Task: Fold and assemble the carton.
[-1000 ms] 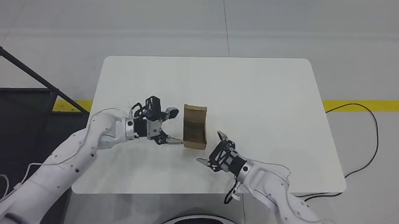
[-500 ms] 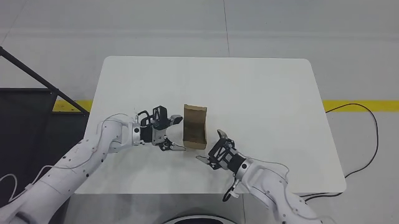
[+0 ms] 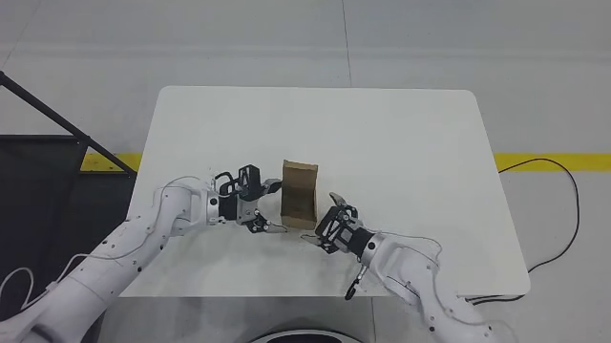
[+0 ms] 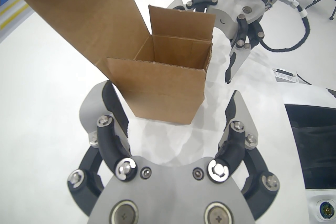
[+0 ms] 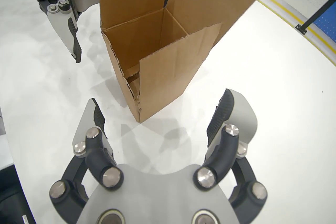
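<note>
- When we look from the top view, the carton (image 3: 299,195) stands upright on the white table (image 3: 401,142), slightly left of centre and toward the lower edge of the frame.
- We find the left gripper (image 3: 275,207) just left of the carton, with its fingers spread apart and pointed at the carton's side.
- We find the right gripper (image 3: 318,219) just below and right of the carton, with its fingers likewise spread and nothing between them.
- From this view we cannot tell whether either gripper touches the cardboard.
- Moving to the left wrist view, we see the left gripper (image 4: 172,89) with its fingers wide apart and the carton (image 4: 147,78) standing on the table just ahead of them.
- We note that the carton's top is open: one long flap leans outward above it, and a shorter flap stands upright on the far wall.
- We see the right gripper beyond the carton, one dark-padded finger hanging beside its far corner.
- Moving to the right wrist view, we see the right gripper (image 5: 160,97) with its fingers wide apart and one vertical corner of the carton (image 5: 162,72) facing them, apart from both pads.
- We observe the long flap rising at a tilt and two short flaps standing upright.
- We see the left gripper on the carton's far side, fingers apart, one finger hanging close to the cardboard.
</note>
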`<state>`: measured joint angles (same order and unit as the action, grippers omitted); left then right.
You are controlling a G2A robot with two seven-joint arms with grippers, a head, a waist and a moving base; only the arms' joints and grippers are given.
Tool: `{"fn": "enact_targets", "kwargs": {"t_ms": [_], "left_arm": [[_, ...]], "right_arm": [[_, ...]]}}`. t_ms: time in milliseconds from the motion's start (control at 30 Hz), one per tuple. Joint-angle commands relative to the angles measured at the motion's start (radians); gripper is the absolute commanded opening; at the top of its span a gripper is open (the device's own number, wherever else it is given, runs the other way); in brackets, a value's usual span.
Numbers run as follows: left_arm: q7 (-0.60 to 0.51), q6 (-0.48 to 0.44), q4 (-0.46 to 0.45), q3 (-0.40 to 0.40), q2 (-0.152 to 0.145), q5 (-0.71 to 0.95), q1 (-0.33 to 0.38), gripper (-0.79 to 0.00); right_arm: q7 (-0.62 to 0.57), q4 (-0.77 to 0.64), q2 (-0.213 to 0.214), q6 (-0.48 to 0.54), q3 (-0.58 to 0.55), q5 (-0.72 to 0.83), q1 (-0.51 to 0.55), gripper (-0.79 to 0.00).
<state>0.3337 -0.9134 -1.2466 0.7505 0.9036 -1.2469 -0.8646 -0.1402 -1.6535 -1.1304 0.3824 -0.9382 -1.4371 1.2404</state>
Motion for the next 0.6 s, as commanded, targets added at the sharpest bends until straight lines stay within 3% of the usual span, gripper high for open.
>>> {"fn": "enact_targets", "kwargs": {"t_ms": [0, 233, 567], "left_arm": [[-0.003, -0.007, 0.003, 0.001, 0.003, -0.003, 0.002, 0.000], [-0.006, -0.029, 0.010, 0.004, 0.013, -0.022, 0.011, 0.000], [0.002, -0.056, 0.021, 0.007, 0.027, -0.051, 0.019, 0.000]], "right_arm": [[0.004, 0.014, 0.003, 0.048, -0.013, -0.006, -0.016, 0.000], [-0.012, 0.053, 0.004, 0.179, -0.030, 0.017, -0.075, 0.000], [-0.032, 0.095, -0.009, 0.199, -0.008, 0.039, -0.126, 0.000]]}}
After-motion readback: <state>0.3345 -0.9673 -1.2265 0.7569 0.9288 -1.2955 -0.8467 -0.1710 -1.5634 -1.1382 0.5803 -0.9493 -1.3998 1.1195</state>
